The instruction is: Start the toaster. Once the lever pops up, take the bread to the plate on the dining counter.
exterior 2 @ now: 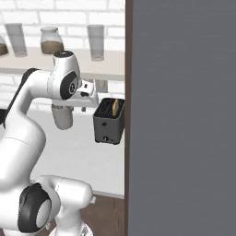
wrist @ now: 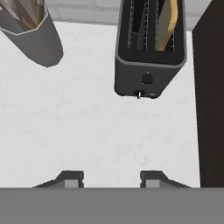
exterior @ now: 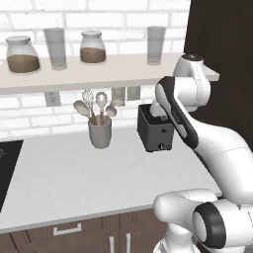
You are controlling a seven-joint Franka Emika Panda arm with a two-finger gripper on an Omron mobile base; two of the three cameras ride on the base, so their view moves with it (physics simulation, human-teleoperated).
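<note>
The dark toaster point(exterior: 157, 132) point(exterior 2: 109, 123) point(wrist: 148, 65) stands on the white worktop against the brick wall, tight beside a dark cabinet side. A pale tan bread point(wrist: 168, 24) point(exterior 2: 115, 107) slice sits upright in its right slot, its top poking out. A small pale knob point(wrist: 139, 93) shows low on the narrow front face. My gripper point(wrist: 112, 179) hovers open above the worktop in front of the toaster, apart from it, with nothing between its fingertips point(wrist: 72, 178). In the left base view my own arm covers the hand. The plate and the dining counter are out of view.
A grey utensil holder point(exterior: 100, 132) point(wrist: 30, 35) with spoons and a whisk stands left of the toaster. A shelf point(exterior: 113, 74) with jars and glasses runs overhead. The tall dark cabinet point(exterior 2: 179, 115) point(wrist: 212, 87) walls off the right side. A black cooktop point(exterior: 7, 168) lies far left.
</note>
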